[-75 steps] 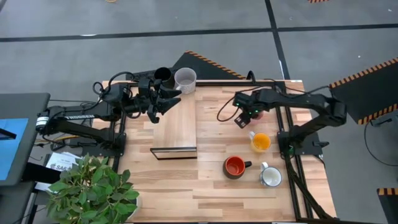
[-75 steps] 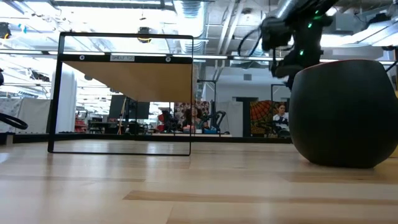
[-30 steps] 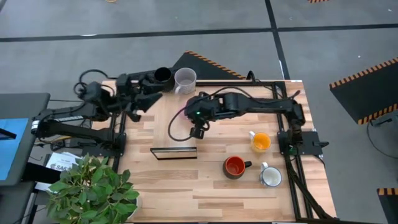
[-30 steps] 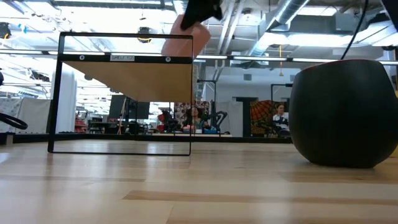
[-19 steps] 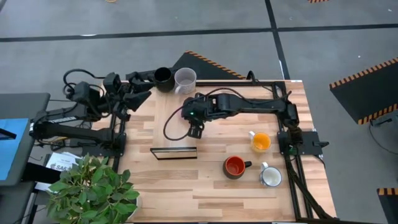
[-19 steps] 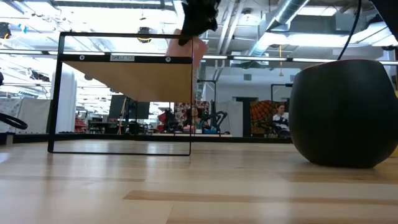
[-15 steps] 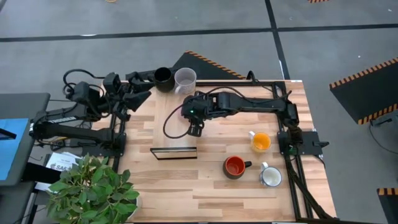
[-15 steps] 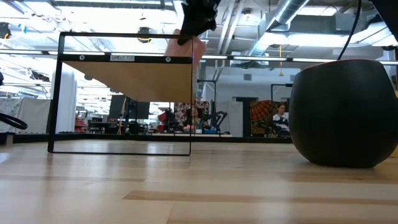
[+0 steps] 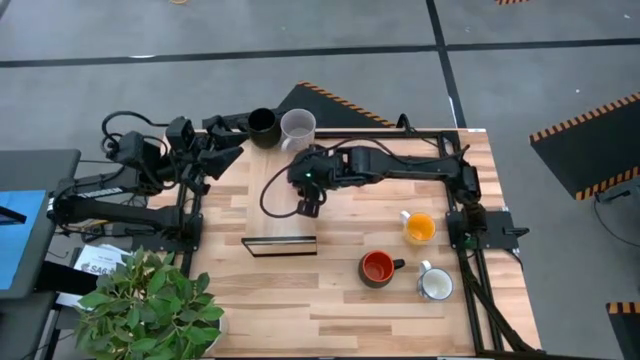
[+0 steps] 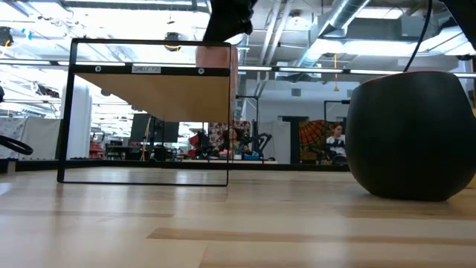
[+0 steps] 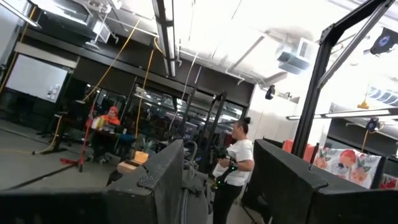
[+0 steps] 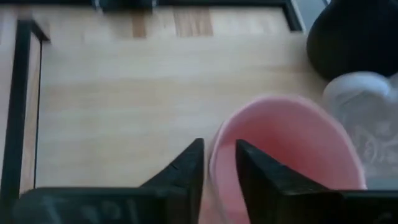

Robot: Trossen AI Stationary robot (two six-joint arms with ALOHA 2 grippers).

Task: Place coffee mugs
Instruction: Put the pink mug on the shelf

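Note:
A pink mug (image 12: 283, 149) stands upright on the wooden shelf top (image 12: 124, 106), beside a pale grey mug (image 9: 297, 128) and a black mug (image 9: 262, 125). My right gripper (image 12: 219, 163) reaches down over the pink mug, open, one finger inside its rim and one outside. In the low view the pink mug (image 10: 233, 71) shows behind the shelf's black frame, below the gripper (image 10: 227, 21). My left gripper (image 9: 222, 157) waits open at the table's far left. An orange-yellow mug (image 9: 418, 228), a red-orange mug (image 9: 377, 267) and a white mug (image 9: 436, 285) stand on the table at the right. My right gripper stands astride the pink mug's wall at the rim (image 12: 212, 155), one finger inside and one outside, coming from above. The mug rests upright on the shelf top. Whether the fingers touch the wall, I cannot tell.
The shelf's black frame (image 9: 280, 245) stands near the table's middle. A potted plant (image 9: 150, 305) sits off the near left corner. A dark round mug (image 10: 413, 134) looms close in the low view. Bare wood lies along the table's near edge.
My right gripper has carried the pink mug toward the table's left and lowered it onto the shelf top, where it now stands below the fingers. My left gripper has drawn back toward the table's left edge.

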